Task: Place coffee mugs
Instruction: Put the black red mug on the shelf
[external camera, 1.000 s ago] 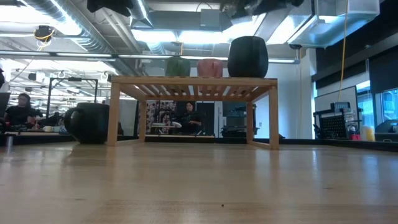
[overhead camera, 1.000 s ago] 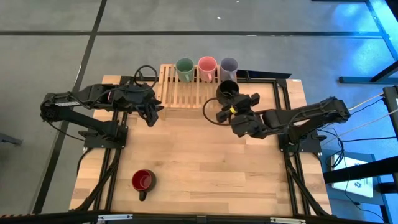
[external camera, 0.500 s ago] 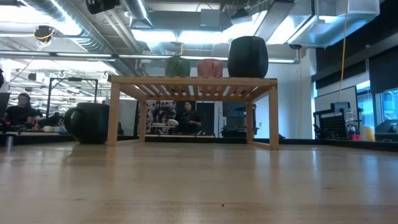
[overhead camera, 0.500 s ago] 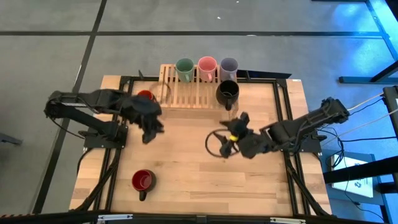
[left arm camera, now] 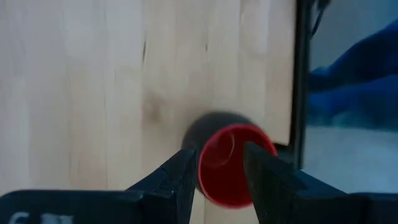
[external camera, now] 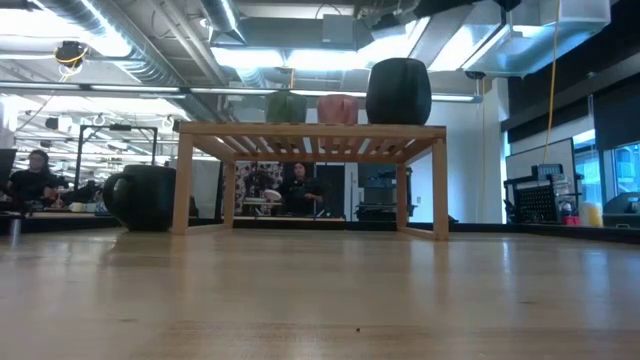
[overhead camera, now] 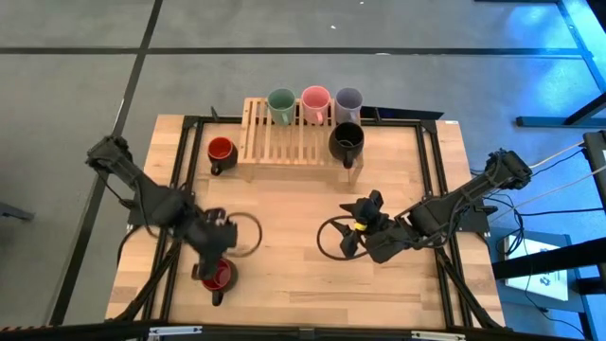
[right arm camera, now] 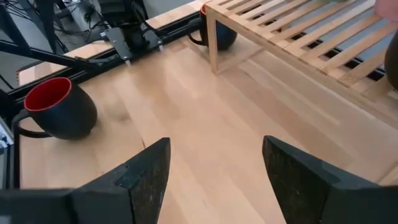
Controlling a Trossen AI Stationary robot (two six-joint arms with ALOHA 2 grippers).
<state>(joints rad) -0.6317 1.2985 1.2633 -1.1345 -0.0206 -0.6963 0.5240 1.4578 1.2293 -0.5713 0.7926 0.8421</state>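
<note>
Mugs are spread across the table. At the near-left corner stands the dark red mug [overhead camera: 217, 276], mouth up, handle toward the near edge. The left gripper [overhead camera: 210, 258] hangs just above it, on its far side, and in the left wrist view the narrowly parted fingers [left arm camera: 186, 174] frame the red rim [left arm camera: 231, 165] — nothing is held yet. Judged from this, the mug lies directly beneath the gripper, so the left arm is plainly the nearer one and a straight descent is called for.

The orange-red mug [overhead camera: 221, 152] sits on the table beside the rack's [overhead camera: 284, 147] left end. On the rack stand the green [overhead camera: 281, 102], pink [overhead camera: 314, 98] and lavender [overhead camera: 348, 99] mugs in a row, with the black mug [overhead camera: 347, 141] in front.

The right gripper [overhead camera: 358, 235] waits mid-table with fingers spread wide, empty.

Compared with a second ago, the left arm has swung from the rack's left end to the near corner, uncovering the orange-red mug — and the right arm has drawn back from the black mug.
</note>
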